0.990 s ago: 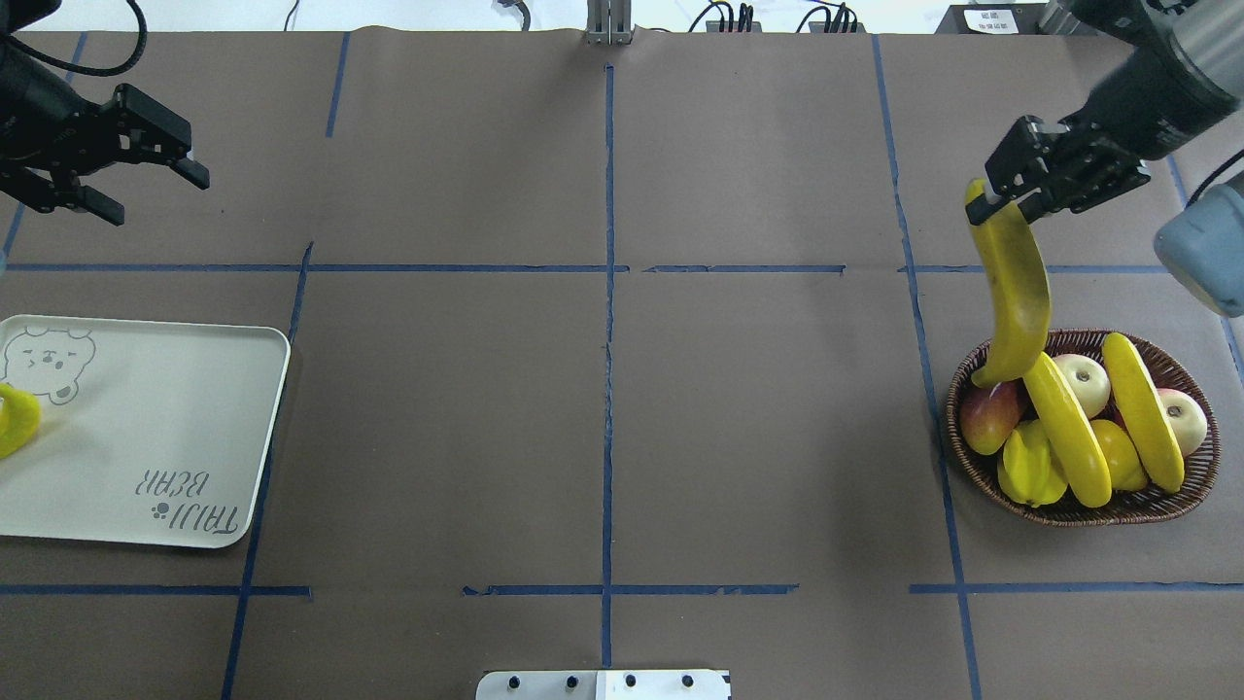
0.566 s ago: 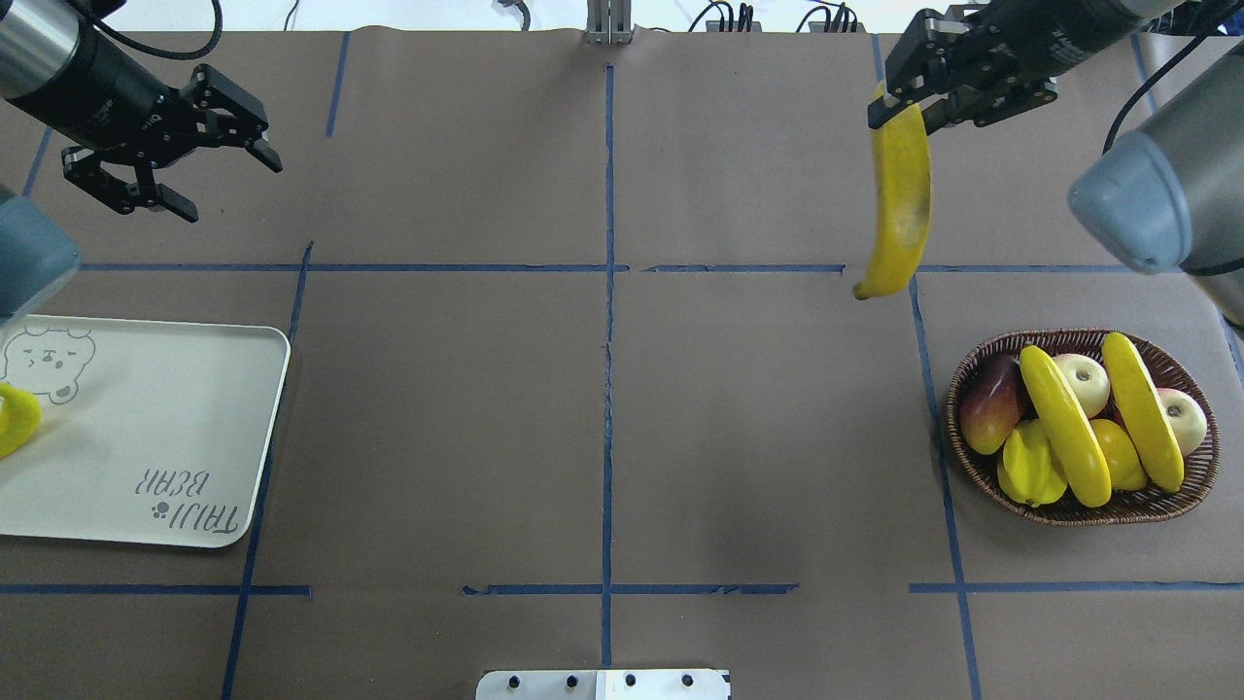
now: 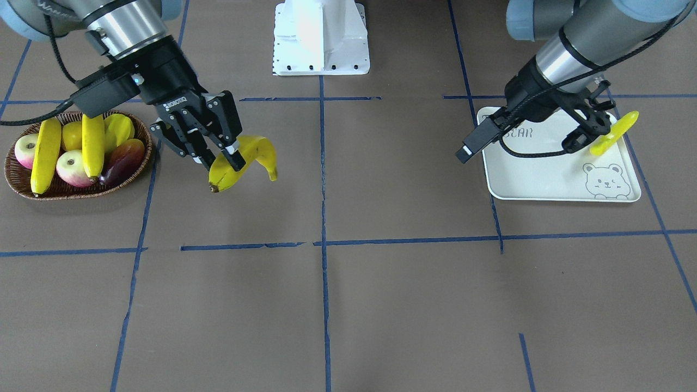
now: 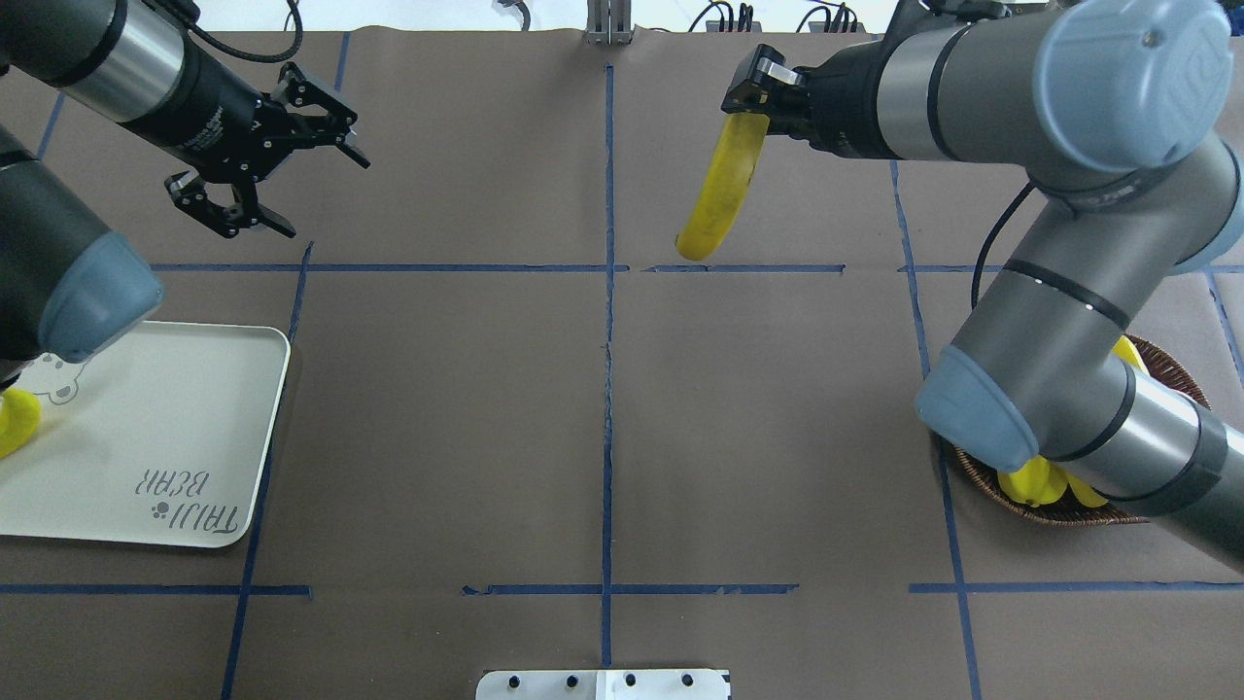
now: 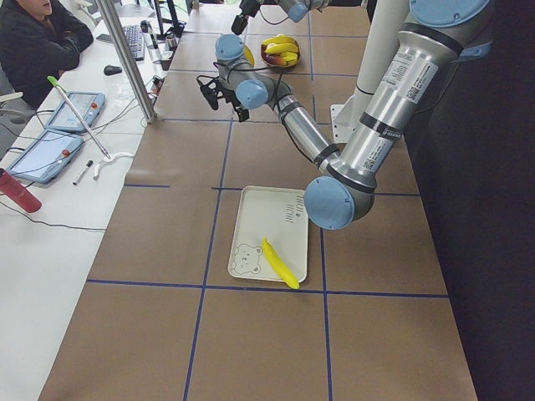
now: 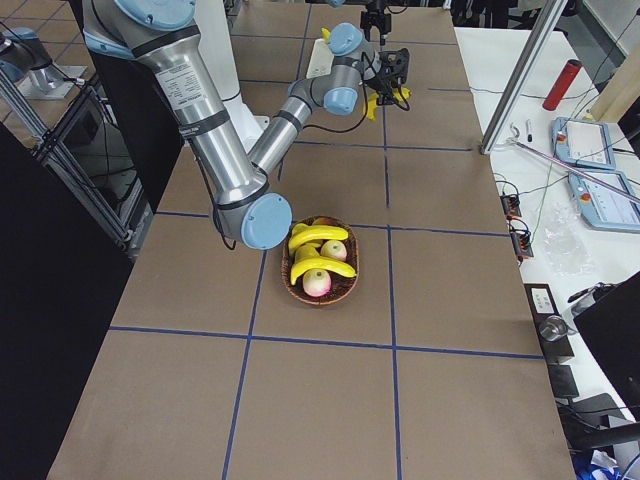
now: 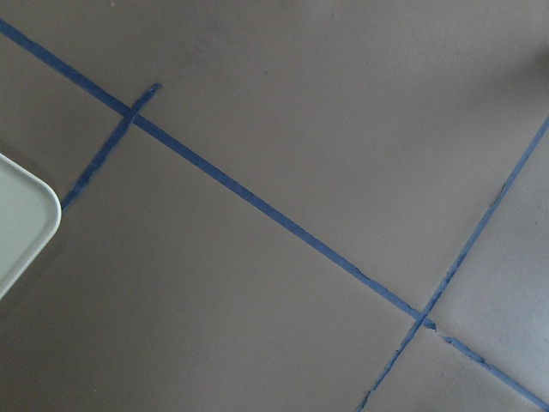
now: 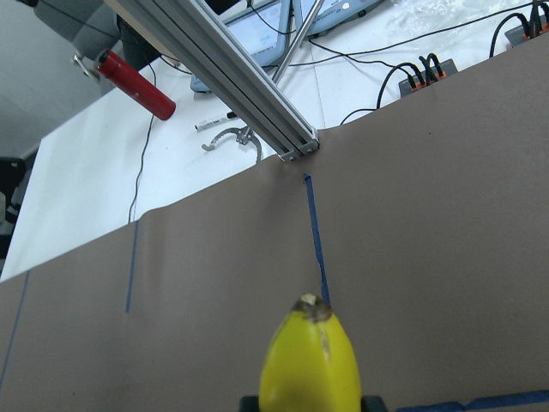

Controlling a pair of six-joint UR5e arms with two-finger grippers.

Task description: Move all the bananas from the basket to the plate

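front-facing view: table (image 3: 381, 305) under brown paper with a blue tape (image 3: 321, 163) grid; white robot base (image 3: 321, 38) at the top edge. right gripper (image 3: 222, 161) clamped on one end of the held banana (image 3: 250, 152), which is off the table. basket (image 3: 16, 188) sits to that gripper's outer side, by the forearm, holding two bananas (image 3: 44, 155) plus other fruit (image 3: 71, 166). left gripper (image 3: 588, 136) spread, nothing between its fingers. the plate (image 3: 544, 182) and the plate banana (image 3: 612, 133) show behind it, partly covered.

overhead view: right arm (image 4: 1050, 292) folded, elbow over the basket, hiding most of it. only a strip of rim and some yellow fruit show. right gripper mostly hidden by the wrist; held banana hangs below it, free end at a tape line. left arm (image 4: 117, 68) stretched forward, gripper aimed toward table centre. plate lies well back from it, toward the robot; plate banana cut off by the frame edge.

left side view: seated person (image 5: 38, 38), tablets (image 5: 50, 154), red bottle (image 5: 17, 192) on a white bench (image 5: 42, 267) beside the table. plate banana well apart from the left gripper.

right side view: basket near, both bananas lying across the fruit. right gripper far off, too small to judge.

left wrist view: only paper, tape and one rounded plate corner.

right wrist view: held banana's tip low centre, cut by the bottom edge. beyond it an aluminium rail (image 8: 232, 77) and cables (image 8: 429, 69).
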